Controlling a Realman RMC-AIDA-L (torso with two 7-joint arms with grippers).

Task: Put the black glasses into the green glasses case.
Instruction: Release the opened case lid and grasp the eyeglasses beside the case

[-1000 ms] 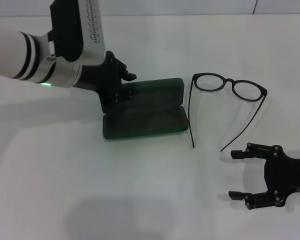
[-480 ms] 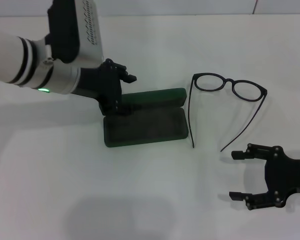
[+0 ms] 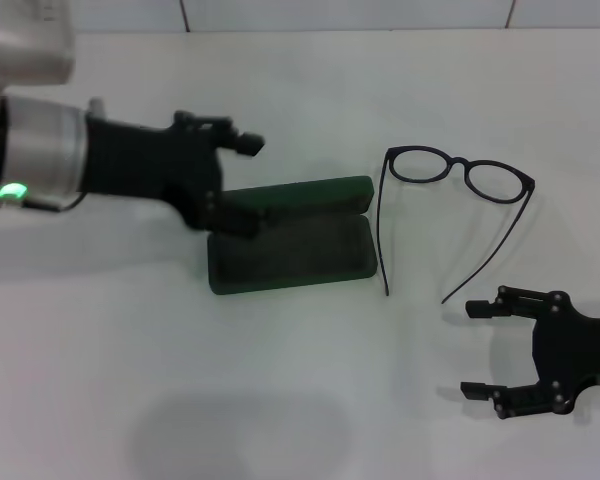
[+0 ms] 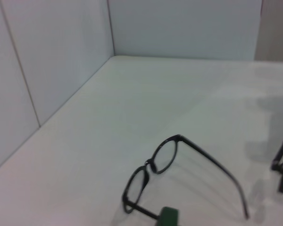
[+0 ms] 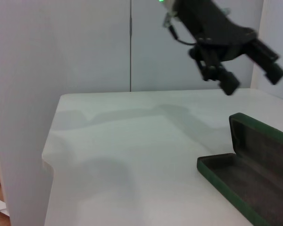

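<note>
Case: open on table
Glasses: just right of case, untouched
Left gripper: above lid, jaws apart
Right gripper: spread (near glasses); next, grasp frame

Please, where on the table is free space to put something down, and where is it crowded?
Bare table lies nearer the robot than the green glasses case, over to the left edge, and beyond the black glasses. Crowded: the narrow strip between case and glasses, the left hand above the lid, and the open right hand near the temple tips.
</note>
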